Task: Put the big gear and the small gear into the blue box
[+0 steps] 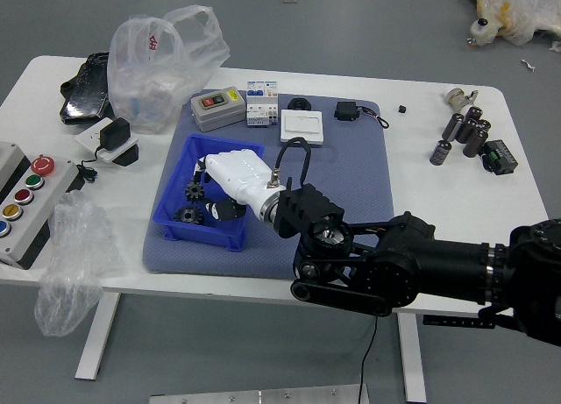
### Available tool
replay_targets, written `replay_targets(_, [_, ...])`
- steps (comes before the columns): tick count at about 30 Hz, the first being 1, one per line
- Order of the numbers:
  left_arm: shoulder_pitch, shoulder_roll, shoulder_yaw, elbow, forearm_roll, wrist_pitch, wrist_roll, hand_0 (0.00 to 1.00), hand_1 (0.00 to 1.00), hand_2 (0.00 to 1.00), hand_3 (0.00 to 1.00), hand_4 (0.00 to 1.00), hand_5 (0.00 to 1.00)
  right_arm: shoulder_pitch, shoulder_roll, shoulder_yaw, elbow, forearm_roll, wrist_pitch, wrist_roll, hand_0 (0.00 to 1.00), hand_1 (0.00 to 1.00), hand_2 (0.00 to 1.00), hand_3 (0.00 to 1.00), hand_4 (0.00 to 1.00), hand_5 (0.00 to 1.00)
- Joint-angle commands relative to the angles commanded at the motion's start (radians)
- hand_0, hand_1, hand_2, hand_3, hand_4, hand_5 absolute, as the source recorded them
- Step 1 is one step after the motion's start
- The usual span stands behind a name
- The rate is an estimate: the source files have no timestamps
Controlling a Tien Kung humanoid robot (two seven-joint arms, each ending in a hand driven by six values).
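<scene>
R robot hand (240,178), white-gloved, reaches in from the right over the blue box (203,235), fingertips down inside it & closed on the small gear (195,191). Big gear (188,215) sits in the box, just beside the held gear, on the near side of the hand. Box rests on a blue-gray mat (364,163) on the white desk (438,189). Beyond the hand: gray device (219,113) w/ yellow-green label, txt too small to read; white module (262,93) next to it w/ small blue & dark markings, also illegible; flat white box (301,127) w/ a pale square face. Farther off, to the hand's left, a clear plastic bag (153,80) w/ a red printed char., can't make it out for sure. Well left of the hand: control panel (53,178) w/ red, green, yellow & blue buttons. Well off to the hand's right: dark cylinders (476,139) & a blk/green block (500,156), faint marks, unreadable. No brand legible on any item.
</scene>
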Motion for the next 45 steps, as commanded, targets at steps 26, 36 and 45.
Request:
replay_targets(26, [0.010, -0.007, 0.013, 0.002, -0.022, 0.001, -0.006, 0.659, 0.641, 0.638, 0.762, 0.776, 0.783, -0.169, -0.188, 0.364, 0.140, -0.086, -0.048, 0.091, 0.696, 0.761, 0.809, 0.821, 0.766, 0.322])
replay_targets(36, [0.008, -0.011, 0.015, 0.002, -0.024, 0.001, -0.004, 0.658, 0.642, 0.638, 0.762, 0.776, 0.781, -0.347, -0.228, 0.586, 0.109, 0.145, -0.102, 0.347, 0.810, 0.784, 0.800, 0.805, 0.776, 0.387])
replay_targets(45, [0.003, 0.000, 0.044, 0.007, -0.068, -0.007, -0.011, 0.658, 0.593, 0.572, 0.759, 0.781, 0.760, -0.553, -0.305, 0.774, 0.144, 0.357, -0.083, 0.583, 0.508, 0.581, 0.658, 0.661, 0.776, 0.377])
